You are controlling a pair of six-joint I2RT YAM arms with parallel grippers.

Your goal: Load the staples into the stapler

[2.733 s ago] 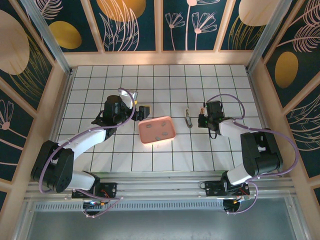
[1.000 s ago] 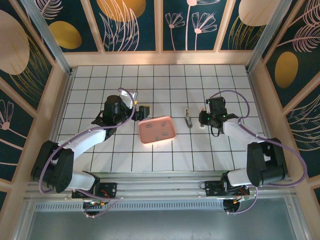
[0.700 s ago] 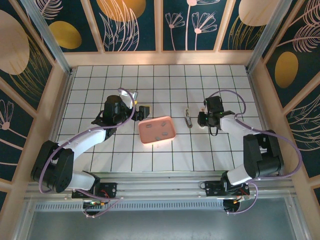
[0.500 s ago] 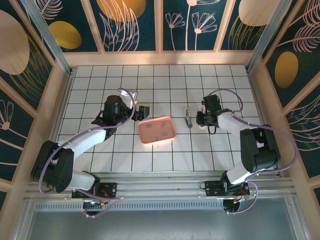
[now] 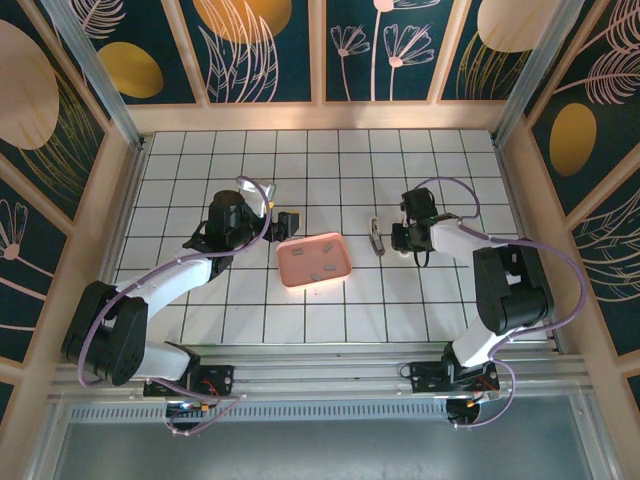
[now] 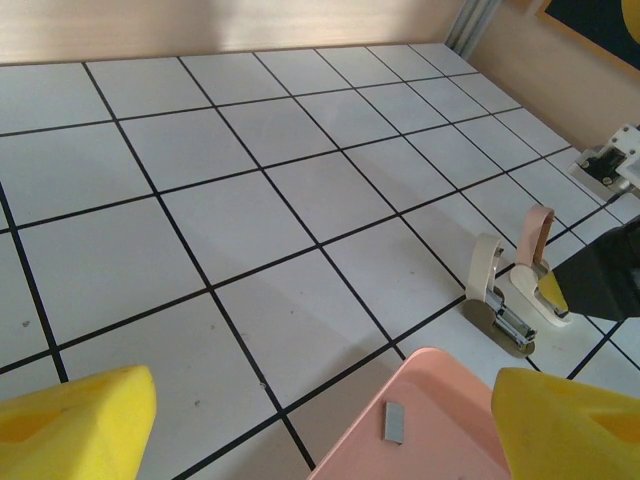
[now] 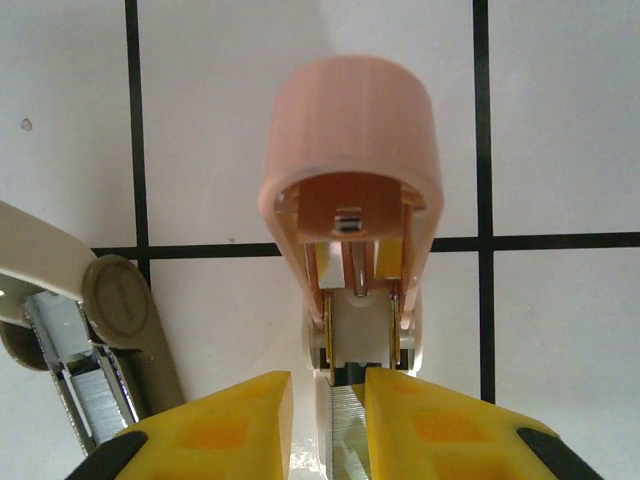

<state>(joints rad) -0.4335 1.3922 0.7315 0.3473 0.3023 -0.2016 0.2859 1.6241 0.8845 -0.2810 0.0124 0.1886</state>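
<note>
The right gripper is part open over the base of a pink stapler whose lid is raised. In the top view, the opened grey stapler is seen just at its 9 o'clock. The staples are kept in the pink tray, at that stapler's 8 o'clock. The left gripper is held wide apart, empty.

Robot laboratory test cell: an enclosed bench-top booth dressed to look domestic.
Work surface of white square tiles with black grid lines, walled on three sides by dark teal printed panels with gold discs and pink line-drawn flowers, the panels set in a pale wooden frame. Bare aluminium extrusion posts stand at the far corners, and a slotted aluminium rail runs along the near edge. Two white-and-black jointed robot arms, left and right, are bolted to that rail, each trailing a loose purple cable. The decorated panels form a staged backdrop; the metal framing and exposed wiring belong to a research rig.
</note>
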